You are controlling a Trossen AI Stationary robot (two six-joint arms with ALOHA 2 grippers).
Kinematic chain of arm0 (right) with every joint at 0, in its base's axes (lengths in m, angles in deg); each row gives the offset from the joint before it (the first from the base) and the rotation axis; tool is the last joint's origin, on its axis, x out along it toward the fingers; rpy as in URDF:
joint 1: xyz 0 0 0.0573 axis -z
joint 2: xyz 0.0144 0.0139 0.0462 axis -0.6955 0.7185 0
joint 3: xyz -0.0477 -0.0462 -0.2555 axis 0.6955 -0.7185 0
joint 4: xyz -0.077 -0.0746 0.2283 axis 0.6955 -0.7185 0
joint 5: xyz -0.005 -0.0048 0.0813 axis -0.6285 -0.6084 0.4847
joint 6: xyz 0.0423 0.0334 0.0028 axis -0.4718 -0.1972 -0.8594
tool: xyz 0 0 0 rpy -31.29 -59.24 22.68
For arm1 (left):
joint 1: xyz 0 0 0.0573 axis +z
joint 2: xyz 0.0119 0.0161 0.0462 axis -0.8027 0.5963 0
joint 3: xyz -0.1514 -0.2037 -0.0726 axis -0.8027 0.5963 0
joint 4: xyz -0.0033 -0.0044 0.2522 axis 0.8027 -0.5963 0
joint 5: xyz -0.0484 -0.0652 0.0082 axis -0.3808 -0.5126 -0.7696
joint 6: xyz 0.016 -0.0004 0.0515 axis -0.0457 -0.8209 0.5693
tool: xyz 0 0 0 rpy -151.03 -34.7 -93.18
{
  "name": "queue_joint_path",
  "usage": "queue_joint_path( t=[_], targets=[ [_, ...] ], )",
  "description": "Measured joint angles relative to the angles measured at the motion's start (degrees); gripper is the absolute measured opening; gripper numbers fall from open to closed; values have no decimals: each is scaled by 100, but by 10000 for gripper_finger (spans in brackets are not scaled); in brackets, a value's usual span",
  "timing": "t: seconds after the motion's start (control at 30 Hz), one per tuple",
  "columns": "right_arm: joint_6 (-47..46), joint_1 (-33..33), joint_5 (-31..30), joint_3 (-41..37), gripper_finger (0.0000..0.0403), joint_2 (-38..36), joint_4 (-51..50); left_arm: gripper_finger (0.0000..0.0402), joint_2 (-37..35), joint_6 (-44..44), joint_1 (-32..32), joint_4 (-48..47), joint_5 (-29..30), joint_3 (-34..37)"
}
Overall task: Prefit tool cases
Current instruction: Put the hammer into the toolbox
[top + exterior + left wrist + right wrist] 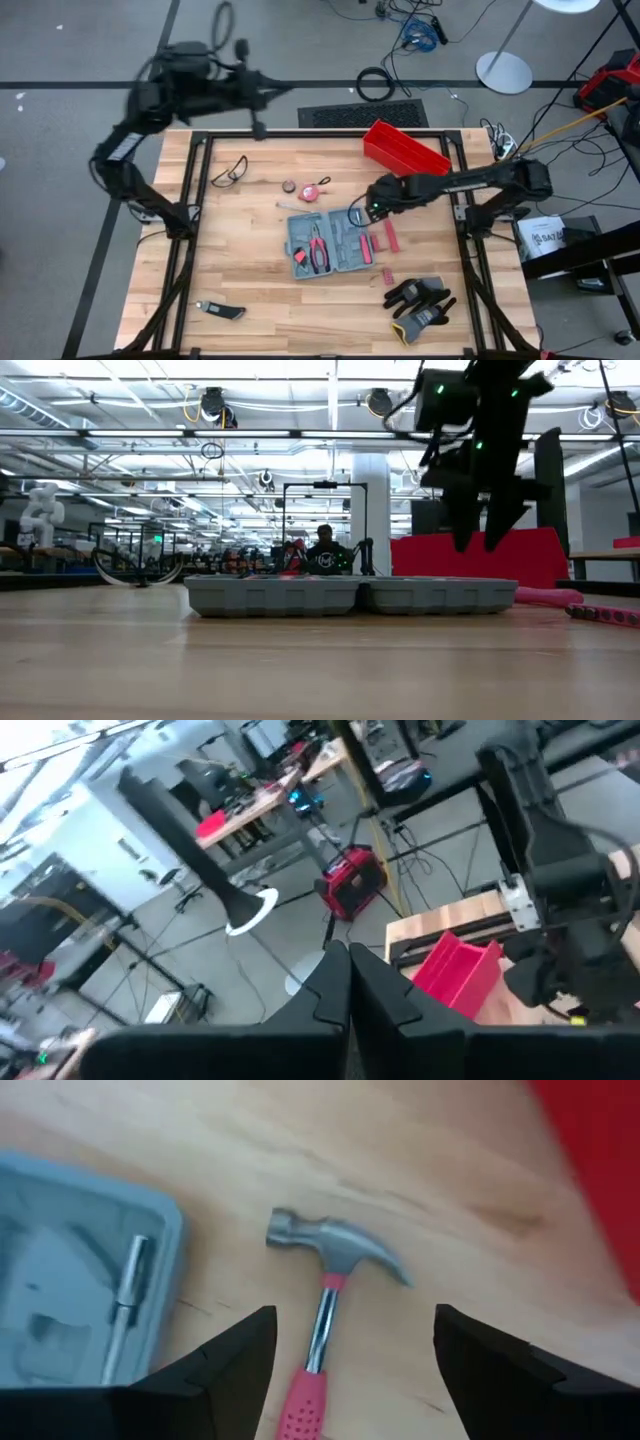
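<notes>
Your case (327, 243) lies open mid-table, with pliers (318, 247) and a few other tools already in their slots, so you're partway there. Just beside its edge on the bin side, the hammer (322, 1295) is on the wood, not yet fitted. Your right gripper (352, 1352) hangs over it, fingers spread wide and holding nothing. Loose bits remain around: tape measure (312, 191), glasses (230, 171), knife (220, 310), gloves (420, 302). The red bin (403, 148) sits behind. Your left gripper (349, 988) is pinched closed, empty, off past the table's far corner.
</notes>
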Motion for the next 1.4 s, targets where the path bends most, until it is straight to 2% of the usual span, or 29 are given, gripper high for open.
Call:
queue_joint_path(
  t=[0.07, 0.27, 0.37, 0.47, 0.6, 0.63, 0.83, 0.97, 1.17, 1.23, 1.3, 1.4],
  targets=[
    [152, 119, 218, 0, 254, 264, 110, 11, -135, -17, 19, -171, -29, 0],
    [215, 255, 329, 2, 251, 1188, 253, 11, -191, -15, 27, -955, -87, 14],
    [293, 349, 432, 53, 235, 1569, 277, 11, -123, -2, 35, -1238, -74, 11],
    [362, 443, 740, 86, 179, 1817, 455, 11, -53, -2, 33, -1303, -61, 168],
    [612, 481, 1026, 87, 43, 1863, 730, 11, 28, 115, 29, -1261, -69, 449],
    [742, 477, 1014, 81, 27, 1834, 738, 11, 25, 135, 29, -1258, -68, 514],
    [683, 382, 702, 42, 26, 1623, 573, 11, 12, 94, 33, -1314, -68, 840],
    [622, 278, 468, -79, 25, 928, 490, 11, -25, 87, 33, -1326, -72, 973],
    [441, 56, 147, -240, 25, -838, 520, 11, -22, -7, 39, -1321, -126, 997],
    [384, -117, 84, -438, 25, -1532, 984, 11, -27, -16, 73, -1403, -317, 997],
    [286, -413, -212, -710, 25, -2300, 1448, 11, -27, -6, 155, -1662, -816, 1001],
    [338, -1098, -921, -1402, 25, -3357, 2281, 11, -33, 146, 348, -1863, -2156, 1176]
  ],
)
